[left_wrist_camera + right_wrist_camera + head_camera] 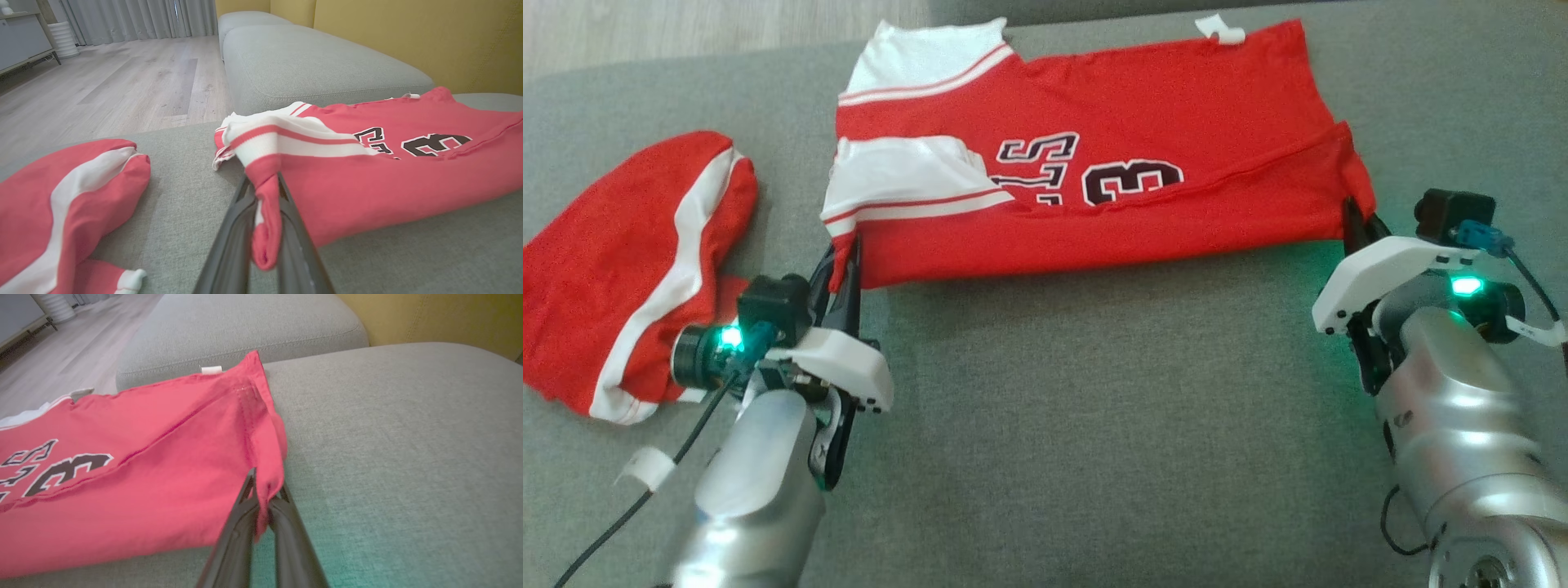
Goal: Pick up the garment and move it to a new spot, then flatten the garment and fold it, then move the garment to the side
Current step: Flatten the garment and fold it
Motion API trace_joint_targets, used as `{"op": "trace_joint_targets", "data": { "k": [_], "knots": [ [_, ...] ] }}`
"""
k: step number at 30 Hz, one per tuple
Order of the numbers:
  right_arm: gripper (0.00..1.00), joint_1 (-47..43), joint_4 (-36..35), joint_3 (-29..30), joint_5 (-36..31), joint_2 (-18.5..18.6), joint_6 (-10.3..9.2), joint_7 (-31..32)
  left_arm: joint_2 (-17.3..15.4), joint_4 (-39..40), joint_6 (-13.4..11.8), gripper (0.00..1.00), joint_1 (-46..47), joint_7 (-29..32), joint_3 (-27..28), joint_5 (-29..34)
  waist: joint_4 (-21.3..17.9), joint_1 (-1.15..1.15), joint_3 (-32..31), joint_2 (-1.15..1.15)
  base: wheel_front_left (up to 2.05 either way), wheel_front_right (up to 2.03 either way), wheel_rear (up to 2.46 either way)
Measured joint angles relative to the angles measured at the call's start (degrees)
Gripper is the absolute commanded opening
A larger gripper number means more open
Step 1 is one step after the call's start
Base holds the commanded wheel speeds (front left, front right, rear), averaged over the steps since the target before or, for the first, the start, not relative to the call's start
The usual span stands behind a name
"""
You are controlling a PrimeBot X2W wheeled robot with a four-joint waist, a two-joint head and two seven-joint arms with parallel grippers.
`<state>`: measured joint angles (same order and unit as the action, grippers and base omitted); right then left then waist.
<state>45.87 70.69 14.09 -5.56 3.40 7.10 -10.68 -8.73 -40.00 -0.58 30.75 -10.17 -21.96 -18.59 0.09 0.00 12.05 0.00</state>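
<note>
On the grey sofa cushion [1135, 425] the red garment [1094, 204], a jersey with white trim and black numerals, lies folded into a long band. It runs from left to right across the far half of the cushion. At its near left corner the left hand [848, 260] is pressed together on the cloth, just below the white striped trim. In the left wrist view a rolled tab of red fabric passes between the two dark fingers [237, 228] and hangs out beneath them. At the near right corner the right hand [1357, 219] is likewise closed and pinching the garment. In the right wrist view the stitched hem drapes over the fingertips [286, 510], with a small fold of cloth caught between them. The near edge of the garment runs almost straight from one grip to the other. A white label [1221, 31] projects from the far edge. To the left of the left hand, and apart from the jersey, a second red garment with a white stripe [629, 278] lies bunched on the same cushion. A green light glows on each wrist. Beyond the cushion are a wooden floor [102, 90] and a yellow backrest [408, 41].
</note>
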Motion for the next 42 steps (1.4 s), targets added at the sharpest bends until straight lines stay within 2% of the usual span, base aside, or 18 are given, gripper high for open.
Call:
{"op": "trace_joint_targets", "data": {
  "k": [5, 13, 19, 24, 32, 42],
  "knots": [
    [0.00, -0.55, -0.21, 1.03, 0.52, 0.00, 0.00, 0.01, -0.02, 0.11, -0.01, 0.00, -1.69, -0.01, -0.02, -0.78, -0.26, 0.00, -2.33, 0.00, 0.00, 0.00, 0.00],
    [0.00, -5.45, 0.32, -0.65, 3.36, -0.01, 0.00, 0.71, 0.03, 2.32, 0.09, 0.00, -8.42, 1.53, -1.16, -1.72, -0.71, -0.01, -7.22, 0.00, 0.00, 0.00, 0.00],
    [0.00, -9.73, -0.19, -3.92, 8.22, -0.02, 0.00, 2.65, -0.11, 7.65, -0.15, 0.00, -15.90, 3.64, -2.34, -2.64, -1.36, -0.01, -10.65, 0.00, 0.00, 0.00, 0.00],
    [0.00, -15.92, -3.26, -6.17, 12.50, -0.07, 0.00, 4.26, -1.41, 13.11, -1.51, 0.00, -21.60, 5.98, -3.04, -2.71, -1.75, -0.01, -12.60, 0.00, 0.00, 0.00, 0.00],
    [0.00, -25.39, -15.85, -4.68, 15.36, -0.78, 0.00, 7.89, -3.20, 20.43, -4.41, 0.00, -25.31, 7.19, -2.26, -3.88, -2.13, 0.00, -13.26, 0.00, 0.00, 0.00, 0.00],
    [0.00, -36.15, -37.41, -2.76, 15.07, -0.96, 0.01, 19.52, -4.04, 21.75, -5.01, 0.00, -25.66, 10.69, -2.83, -3.88, -2.46, 0.00, -12.46, 0.00, 0.00, 0.00, 0.00]
  ]
}}
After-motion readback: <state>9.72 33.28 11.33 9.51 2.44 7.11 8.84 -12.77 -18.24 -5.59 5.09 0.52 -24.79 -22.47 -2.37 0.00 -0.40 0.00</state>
